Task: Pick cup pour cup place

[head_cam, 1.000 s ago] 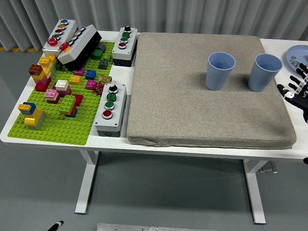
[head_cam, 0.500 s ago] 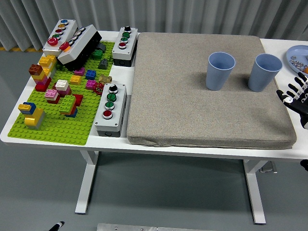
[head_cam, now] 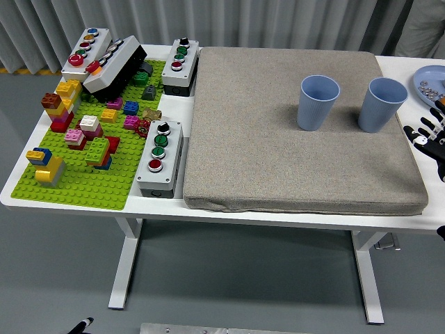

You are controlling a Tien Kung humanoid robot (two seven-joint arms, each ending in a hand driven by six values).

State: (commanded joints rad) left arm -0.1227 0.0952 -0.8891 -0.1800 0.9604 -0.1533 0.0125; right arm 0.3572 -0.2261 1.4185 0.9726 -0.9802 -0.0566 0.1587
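Two light blue cups stand upright on a grey-brown mat (head_cam: 292, 146). One cup (head_cam: 318, 102) is near the mat's middle right, the other cup (head_cam: 383, 104) close to the mat's right edge. My right hand (head_cam: 425, 133) comes in at the picture's right edge, just right of and below the second cup, apart from it. Its fingers are spread and hold nothing. What the cups contain cannot be seen. My left hand is out of view but for a fingertip at the bottom edge.
A blue plate (head_cam: 430, 82) with small items sits at the far right edge. Left of the mat stand two grey button boxes (head_cam: 160, 157) (head_cam: 181, 65), a green baseplate (head_cam: 90, 149) with several coloured bricks, and more button boxes (head_cam: 104, 61) at the back left.
My right hand has drifted slightly right and down toward the picture's edge, so less of it shows. The cups have not moved.
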